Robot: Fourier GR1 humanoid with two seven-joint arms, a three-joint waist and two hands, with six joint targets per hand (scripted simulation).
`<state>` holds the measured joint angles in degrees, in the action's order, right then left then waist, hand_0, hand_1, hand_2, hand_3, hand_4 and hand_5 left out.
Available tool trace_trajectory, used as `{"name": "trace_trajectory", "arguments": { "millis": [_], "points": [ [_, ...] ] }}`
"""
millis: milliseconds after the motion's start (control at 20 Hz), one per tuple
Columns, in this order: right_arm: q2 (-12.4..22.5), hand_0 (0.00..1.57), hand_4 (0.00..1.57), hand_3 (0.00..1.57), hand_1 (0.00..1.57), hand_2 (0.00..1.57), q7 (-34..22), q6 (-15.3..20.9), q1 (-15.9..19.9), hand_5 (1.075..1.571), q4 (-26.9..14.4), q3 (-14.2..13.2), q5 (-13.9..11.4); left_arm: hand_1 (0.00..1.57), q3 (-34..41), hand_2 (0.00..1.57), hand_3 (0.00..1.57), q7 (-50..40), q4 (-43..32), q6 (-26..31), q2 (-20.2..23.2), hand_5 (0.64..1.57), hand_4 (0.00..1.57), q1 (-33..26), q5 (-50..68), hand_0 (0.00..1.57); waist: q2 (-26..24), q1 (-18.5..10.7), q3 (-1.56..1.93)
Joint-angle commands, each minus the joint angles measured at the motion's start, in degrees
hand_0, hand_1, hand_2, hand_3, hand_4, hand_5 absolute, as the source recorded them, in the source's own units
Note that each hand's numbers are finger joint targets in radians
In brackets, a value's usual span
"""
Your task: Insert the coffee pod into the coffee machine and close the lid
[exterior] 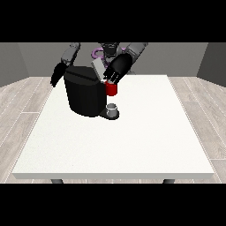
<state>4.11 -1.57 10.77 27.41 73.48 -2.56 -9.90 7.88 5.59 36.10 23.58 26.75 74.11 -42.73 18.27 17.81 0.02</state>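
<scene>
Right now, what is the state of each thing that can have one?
coffee machine: upright on the white table
lid: raised, not closed
red thing at the machine: at its front, under the robot hand
robot hand at the view's right: over the machine's top
robot hand at the view's left: hanging beside the machine

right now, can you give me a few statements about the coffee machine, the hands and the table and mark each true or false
1. The coffee machine is black. True.
2. The hand at the view's right hangs far off beside the table's edge. False: it is over the machine's top, just above a red thing at the machine.
3. A small grey thing sits at the machine's base. True.
4. The table is dark wood. False: it is white.
5. The hand at the view's left is beside the machine. True.
</scene>
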Motion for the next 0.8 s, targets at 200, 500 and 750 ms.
{"name": "trace_trajectory", "arguments": {
  "millis": [200, 500, 750],
  "points": [
    [1.8, 0.00, 0.15, 0.00, 0.00, 0.00, 0.5, -0.8, 0.2, 1.571, 0.0, -1.3, 0.5, 1.24, -0.9, 1.26, 1.20, 1.0, 0.6, -5.0, -1.5, 1.571, 0.29, -1.4, -1.8, 1.24, 0.1, 0.3, -0.02],
    [1.8, 0.00, 0.00, 0.00, 0.00, 0.00, 0.9, -0.3, 0.3, 1.571, -1.8, -2.8, 1.4, 1.21, -5.0, 1.22, 1.09, 3.2, 1.5, -4.5, 0.3, 1.571, 0.00, -2.0, -5.8, 1.21, 0.5, -1.3, 0.00],
    [-1.9, 0.00, 0.00, 0.00, 0.00, 0.00, -0.5, 2.2, -1.4, 1.571, 1.9, 1.6, -1.5, 1.14, -3.6, 1.15, 1.00, 4.6, -1.4, -5.9, 2.1, 1.571, 0.00, -1.7, -6.1, 1.14, 1.2, 1.5, -0.03]
  ]
}}
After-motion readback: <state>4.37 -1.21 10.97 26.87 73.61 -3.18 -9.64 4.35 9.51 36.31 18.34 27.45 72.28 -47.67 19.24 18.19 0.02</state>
